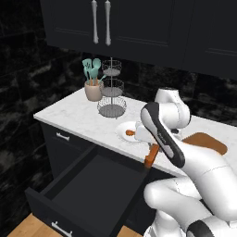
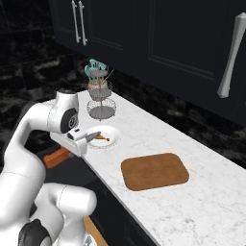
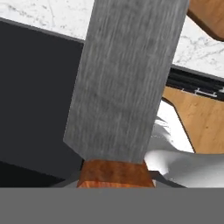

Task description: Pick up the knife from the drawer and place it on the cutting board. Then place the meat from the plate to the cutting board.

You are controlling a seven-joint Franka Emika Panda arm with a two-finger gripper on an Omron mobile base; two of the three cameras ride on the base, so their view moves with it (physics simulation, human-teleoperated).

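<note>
Your gripper (image 2: 79, 139) is clamped on the knife (image 1: 151, 155), lifted above the open drawer (image 1: 88, 185) at the table (image 1: 78, 115) edge (blade fills the hand view). Meat (image 2: 102, 139) sits on the plate (image 2: 111, 133); cutting board (image 2: 154, 171) lies beside it.

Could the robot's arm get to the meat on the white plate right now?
Probably not to grasp it: the jaws are shut on the knife. The meat lies uncovered on the plate beside the hand, so the path itself looks free.

Knife (image 3: 124, 78): brushed matt metal blade, glossy wood handle.
</note>
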